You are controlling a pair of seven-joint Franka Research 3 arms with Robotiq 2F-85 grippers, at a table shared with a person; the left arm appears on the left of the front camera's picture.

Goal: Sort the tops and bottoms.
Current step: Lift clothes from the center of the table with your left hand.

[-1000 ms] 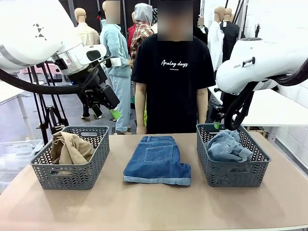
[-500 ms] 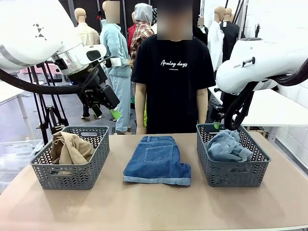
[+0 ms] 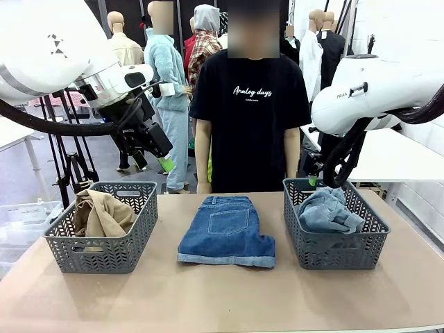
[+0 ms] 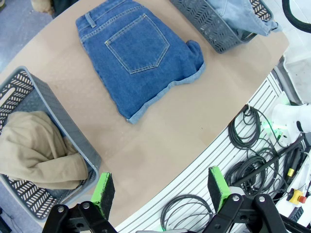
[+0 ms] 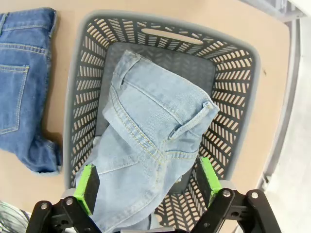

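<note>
A tan-beige top [image 3: 101, 215] lies crumpled in the left grey basket [image 3: 132, 239]; the left wrist view shows this top [image 4: 36, 158] too. Dark blue denim shorts [image 3: 227, 231] lie flat on the table's middle, back pocket up [image 4: 137, 42]. A pale light-blue denim bottom [image 3: 329, 211] is heaped in the right grey basket [image 3: 338, 251]. My left gripper [image 3: 154, 161] hangs open, high up, to the right of the left basket's near end, nothing between its green pads [image 4: 103, 191]. My right gripper [image 5: 148, 183] stands open above the pale denim [image 5: 146, 141], holding nothing.
A person in a black printed T-shirt [image 3: 250, 111] stands at the far edge, arms down. The tan tabletop [image 3: 222, 295] is bare in front of the baskets. Cables [image 4: 252, 145] lie beyond the table's near edge.
</note>
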